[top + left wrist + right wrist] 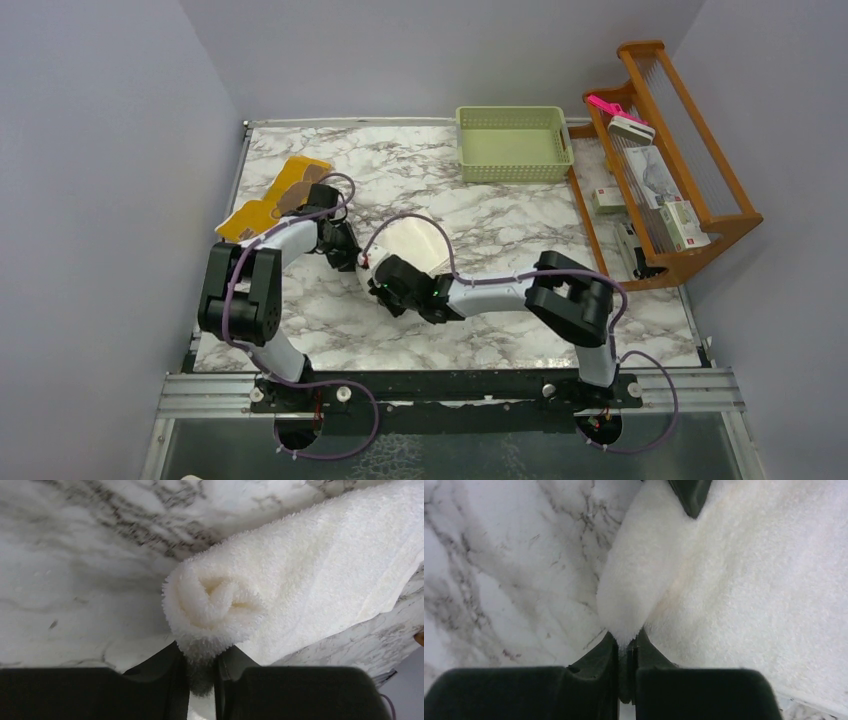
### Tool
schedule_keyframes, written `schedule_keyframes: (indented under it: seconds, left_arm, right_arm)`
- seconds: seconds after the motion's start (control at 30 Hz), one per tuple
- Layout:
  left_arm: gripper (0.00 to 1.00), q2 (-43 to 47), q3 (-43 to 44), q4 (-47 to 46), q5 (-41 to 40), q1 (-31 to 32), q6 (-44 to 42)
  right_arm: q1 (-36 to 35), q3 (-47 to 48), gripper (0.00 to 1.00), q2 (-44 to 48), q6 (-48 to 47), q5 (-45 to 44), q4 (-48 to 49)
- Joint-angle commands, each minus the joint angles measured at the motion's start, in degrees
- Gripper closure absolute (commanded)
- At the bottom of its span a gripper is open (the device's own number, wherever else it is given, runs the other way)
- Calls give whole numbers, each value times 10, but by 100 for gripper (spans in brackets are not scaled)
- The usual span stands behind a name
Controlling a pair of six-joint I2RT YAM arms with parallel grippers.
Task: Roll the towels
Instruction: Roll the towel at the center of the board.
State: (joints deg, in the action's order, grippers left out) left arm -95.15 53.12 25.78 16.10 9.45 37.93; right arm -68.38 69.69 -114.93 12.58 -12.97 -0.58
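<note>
Marble surface carries everything. Wooden rack stands well to the right of the right pincer, at the surface's right edge, with small boxes on its shelves. Pale green plastic basket sits at the far edge, beyond the right pincer and to its right, well apart from both arms. Cream-white towel lies mid-surface, directly ahead of both pincers. Its near-left edge is rolled up and the rest is spread flat beyond and to the right. Mustard-yellow towel with a brown print lies just beyond the left pincer and to its left, flat, near the surface's left edge, with one corner under the left arm's wrist. The two pincers are close together, left one just up-left of the right one. In the left wrist view, the left pincer is clamped on the end of the roll. The spiral of the cream-white towel faces the camera, with terry pinched between the fingers. In the right wrist view, the right pincer is closed tight on the near end of a raised fold of the cream-white towel. The ridge runs away from the fingers, flat cloth lies to its right and bare marble to its left.
</note>
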Motion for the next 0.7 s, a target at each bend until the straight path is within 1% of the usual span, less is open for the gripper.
schedule_keyframes:
  seconds: [0.0, 0.03, 0.07, 0.13, 0.27, 0.37, 0.5, 0.67]
  left_arm:
    - [59, 69, -21, 9, -39, -55, -28]
    - [50, 85, -21, 9, -33, -65, -28]
    - [45, 97, -20, 12, -27, -72, -29]
    - [41, 115, -18, 22, -16, -78, -32]
    - [41, 161, -48, 28, 7, -80, -26]
    - [41, 210, -79, 27, 30, -78, -10]
    - [41, 282, -117, 30, 56, -72, 12]
    - [41, 328, -146, 54, 77, -58, 32]
  right_arm:
    - [22, -102, 99, 65, 58, 234, 107]
    - [30, -120, 99, 77, 77, 270, 125]
    - [40, -135, 99, 85, 94, 300, 139]
    - [57, -157, 99, 97, 128, 359, 165]
    - [102, -212, 99, 113, 223, 452, 254]
    - [129, -220, 99, 104, 276, 501, 282]
    - [155, -217, 99, 82, 332, 548, 306]
    - [185, -241, 99, 54, 416, 590, 389]
